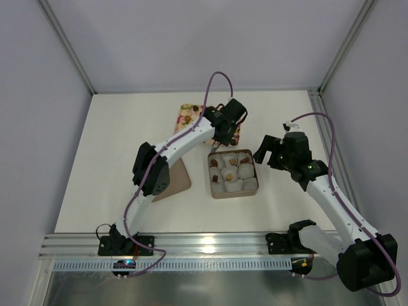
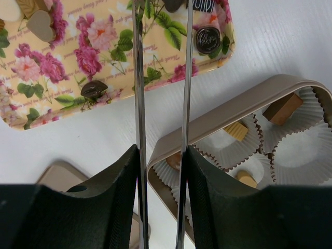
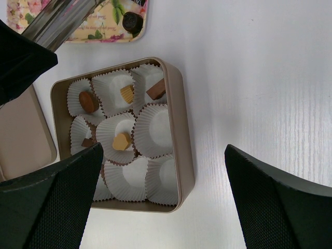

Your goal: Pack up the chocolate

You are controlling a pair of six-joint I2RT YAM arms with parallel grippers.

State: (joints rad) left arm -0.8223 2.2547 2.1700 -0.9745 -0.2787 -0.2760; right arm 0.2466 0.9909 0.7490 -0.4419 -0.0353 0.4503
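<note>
Small dark brown and tan chocolate pieces [image 3: 122, 141] lie some in white crinkled paper cups [image 3: 155, 129] inside the tan square tin [image 3: 184, 135] at frame centre and some on the yellow flowered tray [image 2: 104, 62] at upper left, under the left gripper [image 2: 162, 8], its thin blades narrowly apart and its hold impossible to tell, while the right gripper [image 3: 163, 150] gapes wide, holding nothing.

Top view looks down from high at the near edge over the whole counter [image 1: 115, 140]. Left wrist view sits close, facing tray [image 2: 62, 67] and box [image 2: 244, 101] edge. Right wrist view looks down at a slant on the box [image 3: 184, 129]; all three share it.
</note>
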